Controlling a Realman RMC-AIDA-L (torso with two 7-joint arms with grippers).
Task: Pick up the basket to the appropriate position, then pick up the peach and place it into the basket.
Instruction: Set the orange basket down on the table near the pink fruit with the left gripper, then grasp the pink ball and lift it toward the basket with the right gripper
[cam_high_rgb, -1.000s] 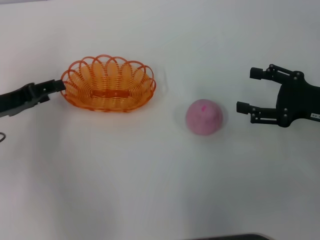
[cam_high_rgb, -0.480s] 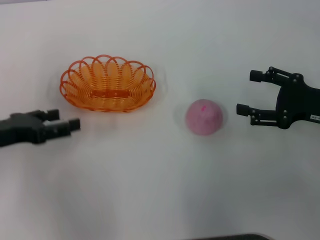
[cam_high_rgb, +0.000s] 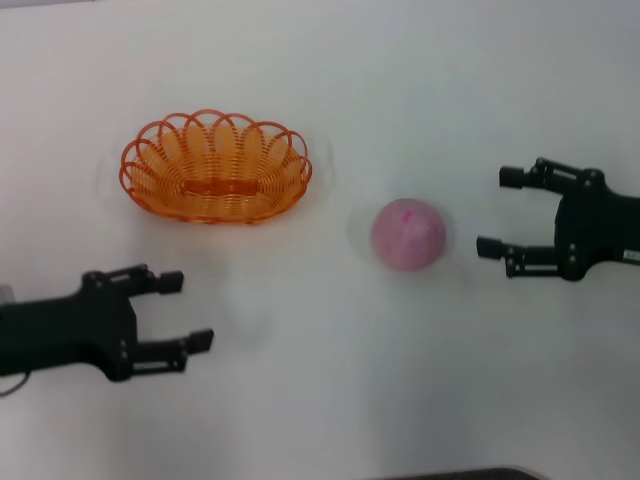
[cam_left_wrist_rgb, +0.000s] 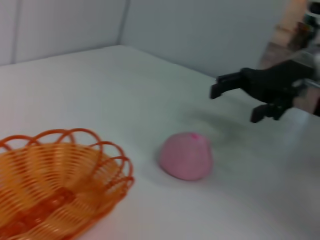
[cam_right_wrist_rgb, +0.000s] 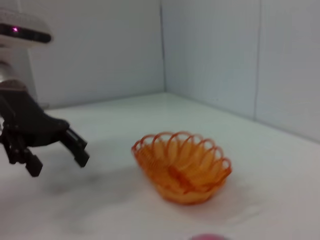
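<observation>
The orange wire basket (cam_high_rgb: 215, 180) rests empty on the white table at the back left; it also shows as the basket (cam_left_wrist_rgb: 55, 185) and the basket (cam_right_wrist_rgb: 182, 165) in the wrist views. The pink peach (cam_high_rgb: 408, 234) lies to the right of it, apart from it, seen too as the peach (cam_left_wrist_rgb: 186, 155). My left gripper (cam_high_rgb: 190, 311) is open, low on the left, nearer me than the basket and holding nothing. My right gripper (cam_high_rgb: 500, 212) is open just right of the peach, fingers pointing at it, not touching.
White table surface (cam_high_rgb: 330, 380) all around, with pale walls behind in the wrist views. A dark edge shows at the bottom of the head view.
The left gripper has let go of the basket's left rim, drawn back toward me and to the right, and now stands open. The basket, the peach and the right gripper barely moved.
</observation>
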